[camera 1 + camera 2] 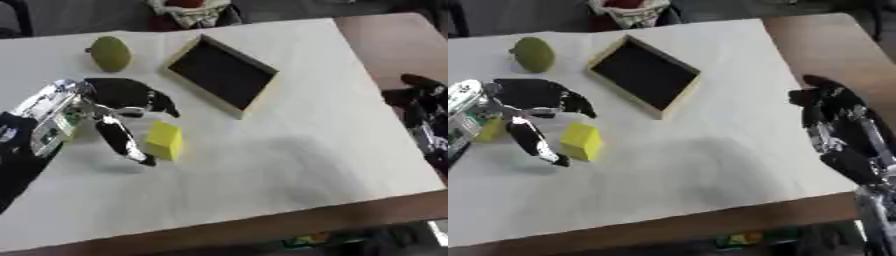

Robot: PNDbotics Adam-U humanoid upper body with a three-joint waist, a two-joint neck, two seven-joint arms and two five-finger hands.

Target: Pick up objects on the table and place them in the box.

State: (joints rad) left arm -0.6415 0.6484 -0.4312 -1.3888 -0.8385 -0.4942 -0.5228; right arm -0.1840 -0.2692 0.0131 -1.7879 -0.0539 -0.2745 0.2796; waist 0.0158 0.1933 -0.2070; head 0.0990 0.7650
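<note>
The left hand point(105, 117) reaches in from the left edge over the white table point(306, 150), its fingers spread and slightly bent, holding nothing. The thumb point(122, 142) points down toward the near side, its tip just beside the block's lower left corner; the fingers point(140, 95) arch above and behind the block. The yellow block point(164, 140) stands on the table in the gap between thumb and fingers, close to the thumb; whether the thumb touches it cannot be told. A second small yellow thing point(490, 129) shows partly under the hand's wrist, mostly hidden.

Beyond the hand, toward the far left of the table, lies a green, rounded fruit point(110, 53), well apart from the block. To its right sits the box point(223, 74), a shallow tray with a pale wooden rim and a dark inside, turned askew to the table's edges. Nothing shows inside it. The block lies near the box's nearest corner but apart from it.

The right hand point(833, 117) is held up in the air by the table's right edge, fingers up and relaxed, open and holding nothing, well apart from the box and the block. A brown surface point(833, 45) adjoins the table beyond it. At the far edge, behind the box, a heap of red and white things point(188, 11) sits off the table.
</note>
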